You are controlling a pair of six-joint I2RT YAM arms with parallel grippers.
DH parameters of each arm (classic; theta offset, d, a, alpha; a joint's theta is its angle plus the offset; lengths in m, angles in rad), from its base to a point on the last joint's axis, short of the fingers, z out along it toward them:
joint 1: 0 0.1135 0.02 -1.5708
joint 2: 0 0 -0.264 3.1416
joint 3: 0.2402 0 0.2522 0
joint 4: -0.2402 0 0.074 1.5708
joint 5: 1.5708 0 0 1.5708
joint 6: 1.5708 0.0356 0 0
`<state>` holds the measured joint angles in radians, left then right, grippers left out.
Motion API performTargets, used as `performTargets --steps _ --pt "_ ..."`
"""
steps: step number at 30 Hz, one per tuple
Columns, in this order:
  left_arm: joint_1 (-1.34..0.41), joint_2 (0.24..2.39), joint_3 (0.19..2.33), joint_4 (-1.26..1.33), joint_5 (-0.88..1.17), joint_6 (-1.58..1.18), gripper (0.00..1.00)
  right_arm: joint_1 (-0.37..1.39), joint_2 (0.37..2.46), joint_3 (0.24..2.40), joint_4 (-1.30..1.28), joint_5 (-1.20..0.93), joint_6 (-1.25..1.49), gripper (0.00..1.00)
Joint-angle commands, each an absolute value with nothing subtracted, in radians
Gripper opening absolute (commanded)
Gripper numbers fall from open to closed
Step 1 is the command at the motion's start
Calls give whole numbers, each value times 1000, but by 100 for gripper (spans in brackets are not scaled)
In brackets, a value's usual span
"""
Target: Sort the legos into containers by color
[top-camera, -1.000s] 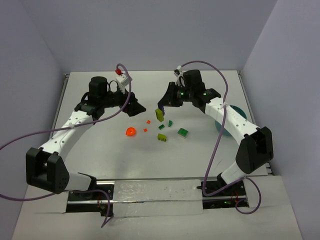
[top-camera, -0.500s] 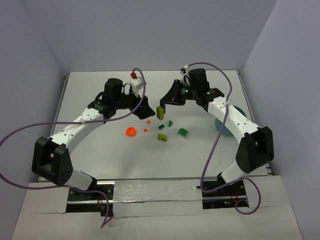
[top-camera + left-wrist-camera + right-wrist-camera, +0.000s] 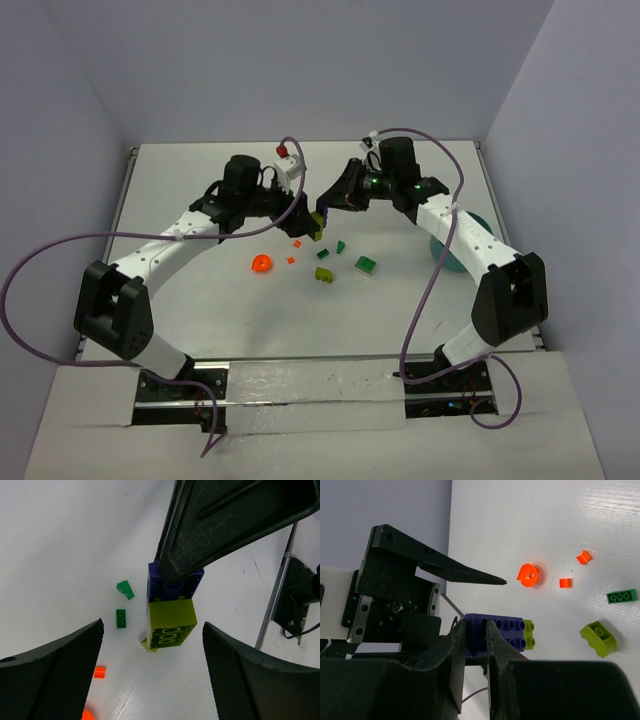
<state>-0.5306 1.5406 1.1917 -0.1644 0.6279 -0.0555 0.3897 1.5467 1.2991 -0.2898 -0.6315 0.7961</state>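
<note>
Left arm: stretched from the left toward the middle of the tabletop [image 3: 230,320], with the left claw [image 3: 152,630] facing the right arm's.
Left grip: fingers spread wide, one on each side of the stack. I see no contact.
Right arm: arched in from the right, with the right claw [image 3: 475,632] pointing down and left.
Right grip: clamped on the purple brick [image 3: 502,629].
Stack: the purple brick with a lime brick [image 3: 170,626] stuck to its free end, held over the middle of the tabletop.
Loose legos: orange ring [image 3: 260,264], two orange bits [image 3: 297,243], green wedge [image 3: 125,589], dark green plate [image 3: 120,618], green tile [image 3: 366,265] and a lime piece [image 3: 598,632], all lying on the tabletop near the stack.
Container: bowl [image 3: 476,224] at the right edge, mostly hidden behind the right arm and well apart from the stack.
Change over the last second: I watched the left arm swing in from the left until its fingers bracketed the stack. The right arm, stack and loose legos have hardly shifted.
</note>
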Motion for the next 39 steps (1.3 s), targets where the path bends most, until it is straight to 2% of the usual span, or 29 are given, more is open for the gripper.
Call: performTargets --steps 1,5,9,10,12,13,15,16,18,24,26,27,39 --pt "-551 1555 1253 -137 617 -42 84 379 1528 1288 -236 -667 833 0" --pt "-558 1566 1261 -142 606 -37 68 379 1525 1281 -232 -672 844 0" --pt "-560 1571 1267 -151 595 -32 43 377 1522 1278 -230 -672 848 0" --pt "-560 1571 1267 -154 593 -29 42 377 1522 1278 -230 -672 846 0" --pt "-560 1575 1275 -170 589 -21 32 377 1520 1279 -232 -673 840 0" --pt "-560 1578 1278 -178 586 -16 26 377 1518 1282 -235 -670 821 4" --pt "-560 1580 1286 -195 583 -11 14 376 1514 1293 -260 -657 787 28" --pt "-560 1582 1292 -209 579 -5 8 376 1510 1302 -278 -644 761 35" --pt "-561 1588 1303 -230 575 26 2 376 1502 1310 -298 -628 729 39" --pt "-560 1611 1338 -292 580 38 0 384 1483 1338 -374 -549 615 43" --pt "-561 1616 1353 -298 583 36 0 393 1482 1343 -387 -530 586 52" --pt "-561 1617 1354 -303 584 37 0 394 1482 1344 -394 -520 576 53" --pt "-586 1635 1389 -365 615 70 0 439 1523 1374 -419 -493 530 53"
